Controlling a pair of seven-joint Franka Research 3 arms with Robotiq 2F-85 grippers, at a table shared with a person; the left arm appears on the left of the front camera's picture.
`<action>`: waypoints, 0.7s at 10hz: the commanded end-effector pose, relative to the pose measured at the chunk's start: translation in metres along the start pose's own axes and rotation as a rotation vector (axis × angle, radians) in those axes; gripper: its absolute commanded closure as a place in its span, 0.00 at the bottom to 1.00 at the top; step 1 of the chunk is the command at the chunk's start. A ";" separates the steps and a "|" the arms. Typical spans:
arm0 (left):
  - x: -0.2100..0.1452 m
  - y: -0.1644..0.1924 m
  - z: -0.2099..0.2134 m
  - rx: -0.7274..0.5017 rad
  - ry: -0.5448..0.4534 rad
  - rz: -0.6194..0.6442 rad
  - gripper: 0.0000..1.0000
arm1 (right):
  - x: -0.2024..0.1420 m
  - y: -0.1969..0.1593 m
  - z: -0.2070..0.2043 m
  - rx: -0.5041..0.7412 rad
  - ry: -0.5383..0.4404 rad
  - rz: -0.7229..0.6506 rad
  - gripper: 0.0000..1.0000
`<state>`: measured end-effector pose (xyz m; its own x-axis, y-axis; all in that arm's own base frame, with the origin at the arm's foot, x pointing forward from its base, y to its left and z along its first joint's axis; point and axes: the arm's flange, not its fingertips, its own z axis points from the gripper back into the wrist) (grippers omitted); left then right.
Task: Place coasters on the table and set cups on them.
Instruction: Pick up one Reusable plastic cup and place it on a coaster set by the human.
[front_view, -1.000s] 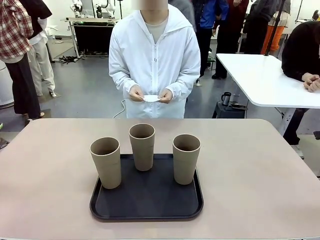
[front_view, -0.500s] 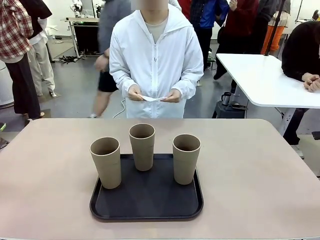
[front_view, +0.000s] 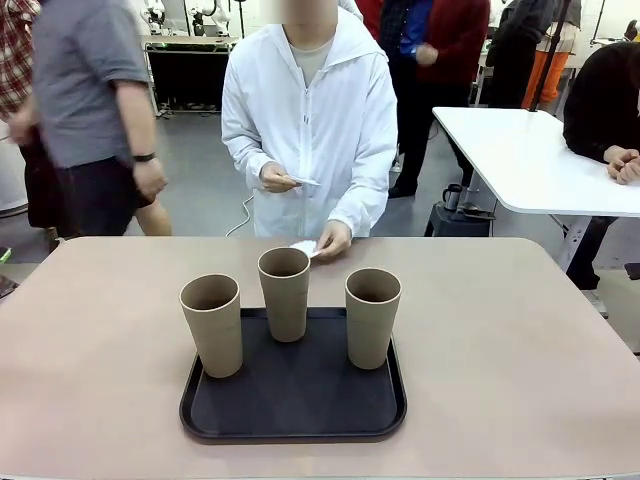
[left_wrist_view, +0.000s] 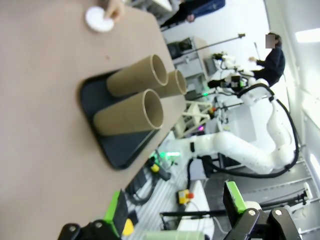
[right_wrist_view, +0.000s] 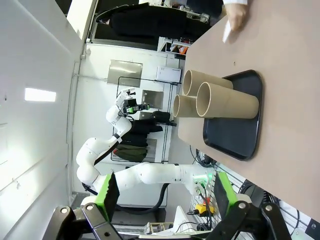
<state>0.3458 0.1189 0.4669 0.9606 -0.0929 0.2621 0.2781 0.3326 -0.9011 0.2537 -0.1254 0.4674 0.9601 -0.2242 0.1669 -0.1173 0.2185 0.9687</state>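
Left gripper (left_wrist_view: 175, 207): jaws wide, nothing between them. It stands off the near edge of the table (front_view: 520, 340). Right gripper (right_wrist_view: 165, 192): the same, wide and empty, well apart from the work.

The three cups (front_view: 285, 293) stand upright on the tray (front_view: 295, 405), one at the rear and two forward. None is on a coaster.

Change noted: a second ago the person held the white paper discs in both hands at waist height. Now the lowered hand (front_view: 333, 240) is at the far edge of the table. It holds one coaster (front_view: 304, 247), still tilted, just behind the rear cup, and the left wrist view confirms a round white disc there. The raised hand (front_view: 275, 178) keeps the remaining coasters (front_view: 302, 181); we cannot tell their count.

Assessment: we judge the first coaster to be going down and the task barely begun. No cup can be set until the hand clears. The likely next call is for one gripper to take a cup off the tray.
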 end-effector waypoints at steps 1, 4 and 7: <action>-0.001 -0.001 0.002 -0.009 -0.005 -0.004 0.00 | 0.001 0.000 0.000 0.002 -0.004 0.003 0.00; -0.001 -0.001 0.002 -0.009 -0.005 -0.004 0.00 | 0.001 0.000 0.000 0.002 -0.004 0.003 0.00; -0.001 -0.001 0.002 -0.009 -0.005 -0.004 0.00 | 0.001 0.000 0.000 0.002 -0.004 0.003 0.00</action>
<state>0.3458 0.1189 0.4669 0.9606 -0.0930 0.2621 0.2781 0.3324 -0.9012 0.2537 -0.1254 0.4674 0.9601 -0.2243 0.1669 -0.1173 0.2186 0.9687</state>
